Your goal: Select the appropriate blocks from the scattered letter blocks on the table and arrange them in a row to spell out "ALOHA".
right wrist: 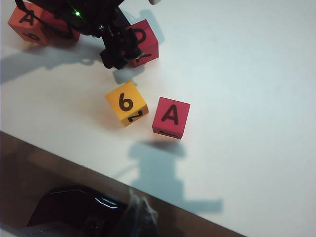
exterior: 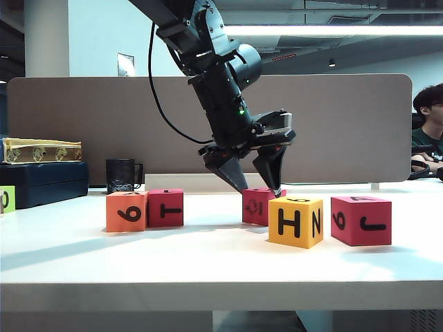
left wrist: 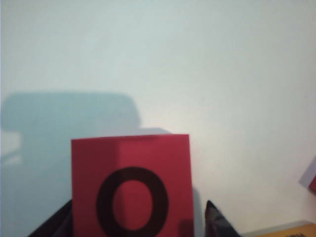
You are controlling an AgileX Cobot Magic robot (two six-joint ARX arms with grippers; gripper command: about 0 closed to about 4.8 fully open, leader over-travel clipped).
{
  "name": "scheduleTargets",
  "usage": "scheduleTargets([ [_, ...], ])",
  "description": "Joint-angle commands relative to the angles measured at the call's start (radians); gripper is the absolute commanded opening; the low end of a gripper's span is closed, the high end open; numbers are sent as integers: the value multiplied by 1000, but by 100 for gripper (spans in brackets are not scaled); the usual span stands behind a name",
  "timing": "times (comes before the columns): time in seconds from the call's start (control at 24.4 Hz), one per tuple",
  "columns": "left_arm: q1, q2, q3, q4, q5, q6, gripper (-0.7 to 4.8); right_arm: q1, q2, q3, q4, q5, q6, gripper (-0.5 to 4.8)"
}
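We find six letter blocks on the white table. In the exterior view, an orange block at the left shows a figure reading as "6" or "9", and touching it on its right, a pink-red block shows a "T" lying on its side. A yellow block near the middle reads "H" on its front and "N" on its side face; the right wrist view shows "6" on its top. To its right, a pink-red block shows a sideways "J" and a "6" or "9", and the right wrist view shows "A" on its top. Behind the yellow block stands a third pink-red block; its front marking is partly hidden and we cannot read it, but the left wrist view shows a bold "O" on its top.

The left gripper hangs over this "O" block, fingers pointing down and standing wide, one on either side of it; we cannot confirm contact. In the left wrist view only the dark fingertips show at the frame edge, and the "O" is cut off below.

The right gripper appears only as a dark, blurred shape in its own wrist view, above the table's front edge; its fingers are drawn together with nothing between them.

At the far left stand a dark blue box, a black mug with unreadable print, and a light-green cube, cut off by the frame.
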Motion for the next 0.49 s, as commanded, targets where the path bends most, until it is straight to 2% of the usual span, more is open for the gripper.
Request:
scheduleTargets([
  [0.04, -1, -2, 2, 3, -5, -29, 316, 0, -2, 2, 9, -3, -3, -7],
  [0.29, -2, -2, 2, -3, -19, -46, 272, 0, -2, 2, 6, -3, -7, -7],
  [0.49, -1, -3, 2, -19, -23, -60, 272, 0, -2, 2, 5, -3, -12, -7],
])
